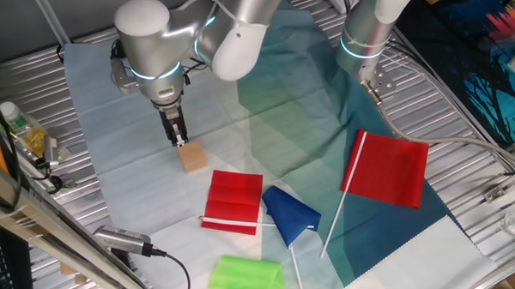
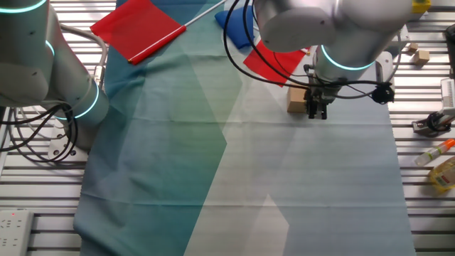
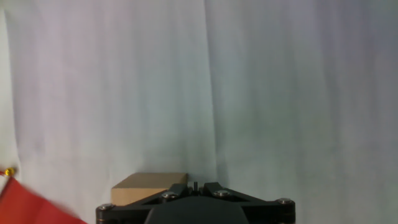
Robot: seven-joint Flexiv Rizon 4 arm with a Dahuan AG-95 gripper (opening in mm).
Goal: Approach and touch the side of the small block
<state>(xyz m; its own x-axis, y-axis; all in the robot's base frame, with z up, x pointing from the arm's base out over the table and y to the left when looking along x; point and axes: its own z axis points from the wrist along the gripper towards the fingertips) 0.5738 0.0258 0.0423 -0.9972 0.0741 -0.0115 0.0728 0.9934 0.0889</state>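
Observation:
The small tan wooden block (image 1: 193, 157) sits on the pale cloth, just behind and left of the red folded cloth (image 1: 234, 201). My gripper (image 1: 179, 142) is low over the cloth, its fingertips pressed together and right at the block's far upper edge, touching or nearly so. In the other fixed view the gripper (image 2: 317, 112) stands right beside the block (image 2: 296, 99). In the hand view the block (image 3: 147, 187) shows at the bottom, just left of the shut fingers (image 3: 214, 188).
A red flag (image 1: 392, 169) on a white stick, a blue flag (image 1: 290, 213) and a green cloth (image 1: 246, 275) lie near the front. A second robot base (image 1: 364, 37) stands at the back. Bottles (image 1: 22, 129) and cables lie at the left edge.

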